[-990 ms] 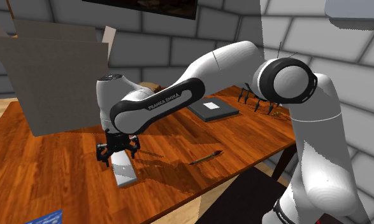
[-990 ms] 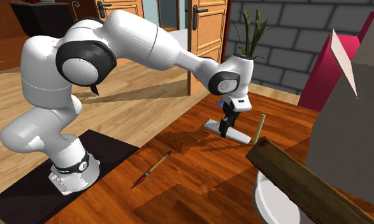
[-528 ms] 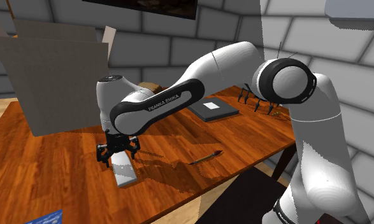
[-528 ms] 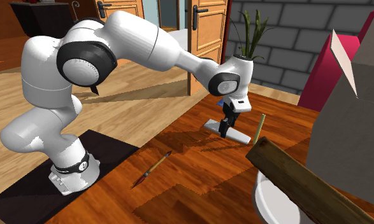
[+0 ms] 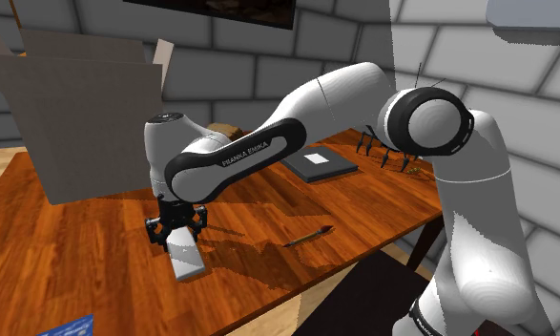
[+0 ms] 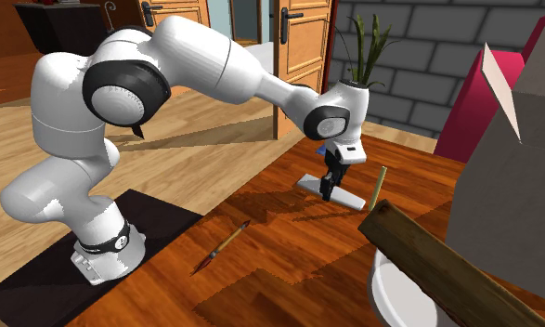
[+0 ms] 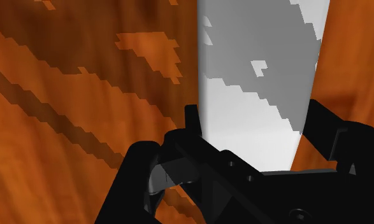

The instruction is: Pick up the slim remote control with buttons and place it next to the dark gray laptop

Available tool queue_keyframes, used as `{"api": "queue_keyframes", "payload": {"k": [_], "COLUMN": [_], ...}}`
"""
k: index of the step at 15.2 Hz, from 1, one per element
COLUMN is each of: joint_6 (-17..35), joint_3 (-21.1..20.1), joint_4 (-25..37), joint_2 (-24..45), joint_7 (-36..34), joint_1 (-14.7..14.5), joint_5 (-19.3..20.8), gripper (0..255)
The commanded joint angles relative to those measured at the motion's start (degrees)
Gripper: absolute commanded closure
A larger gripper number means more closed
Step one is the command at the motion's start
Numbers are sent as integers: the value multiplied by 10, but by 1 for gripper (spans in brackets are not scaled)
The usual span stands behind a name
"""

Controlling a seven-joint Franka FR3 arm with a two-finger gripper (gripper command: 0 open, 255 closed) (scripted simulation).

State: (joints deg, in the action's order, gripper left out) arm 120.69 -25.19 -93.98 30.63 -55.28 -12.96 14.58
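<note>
Remote [image 5: 186, 256] pale grey, flat on wooden table [image 5: 77, 239] | long axis ran from under gripper [image 5: 176, 234] toward near table edge | black fingers clasped both long sides | laptop [image 5: 318, 164] well apart

Thin yellow stick upright close to hand [image 5: 177, 237] clasping remote [image 5: 187, 260], on box side | big box [image 5: 87, 124] stands near, behind | brush [image 5: 307, 236] lies across the open stretch towards laptop [image 5: 313, 171] | wood beside laptop's near edge free | plank [image 6: 447, 269] leans over bowl [image 6: 386, 288], well apart
</note>
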Motion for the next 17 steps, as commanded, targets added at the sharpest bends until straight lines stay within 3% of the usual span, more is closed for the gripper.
{"api": "queue_keyframes", "payload": {"k": [1,17], "joint_6": [0,-87], "joint_3": [0,-12], "joint_4": [0,50], "joint_2": [0,-41], "joint_7": [0,14], "joint_1": [0,5], "joint_5": [0,-22], "gripper": [255,255]}}
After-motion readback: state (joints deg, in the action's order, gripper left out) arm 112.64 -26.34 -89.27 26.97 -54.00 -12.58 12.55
